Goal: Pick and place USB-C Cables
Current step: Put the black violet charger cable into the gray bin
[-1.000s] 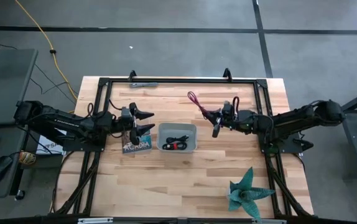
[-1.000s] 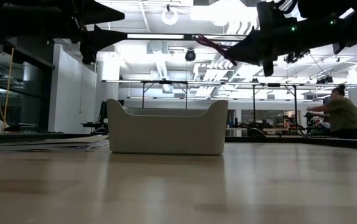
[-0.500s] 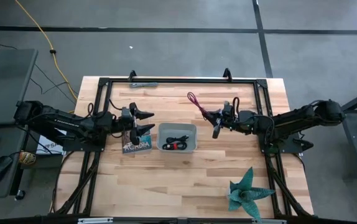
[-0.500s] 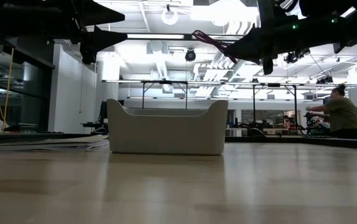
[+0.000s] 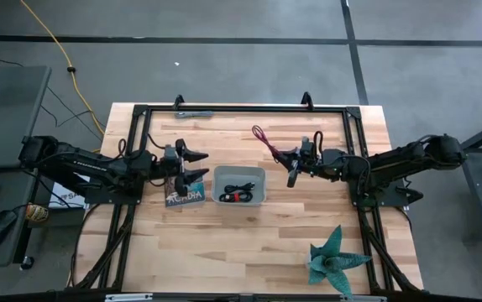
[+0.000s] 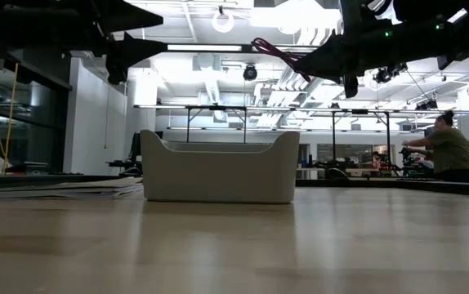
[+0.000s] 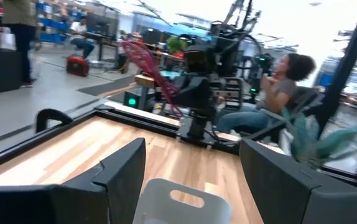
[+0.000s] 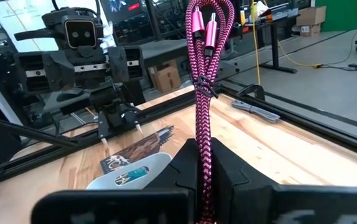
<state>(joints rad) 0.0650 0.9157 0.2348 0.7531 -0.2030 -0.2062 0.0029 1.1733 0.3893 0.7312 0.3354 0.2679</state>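
Note:
My right gripper point(image 5: 288, 159) hovers above the table, right of the grey tray point(image 5: 260, 186), shut on the purple USB-C cable point(image 5: 266, 139). In the low view the cable point(image 6: 277, 55) sticks out high above the tray point(image 6: 218, 171). A black cable point(image 5: 239, 185) and a black-and-red one point(image 5: 241, 197) lie in the tray. A thin grey bundle point(image 5: 195, 113), seemingly the grey cable, lies by the far edge. My left gripper point(image 5: 201, 164) waits open, in the air left of the tray. My right gripper pinches the purple cable's bundle near one end point(image 8: 203, 163) between its two fingers point(image 8: 185, 167). The fingers point level toward the table's left and lie along the cable. The cable is lifted clear; its bound loops and plugs point(image 8: 198, 25) slant up beyond the fingertips.
A printed card point(image 5: 184, 197) lies under my left gripper, left of the tray. A teal paper plant point(image 5: 333, 260) stands near the right near corner. Black frame rails point(image 5: 241, 107) run along the table's edges. A seated person point(image 6: 448, 149) works in the room beyond.
My right gripper has stayed over the same spot while the purple cable's free end has risen slightly in the low view. My left arm has kept still.

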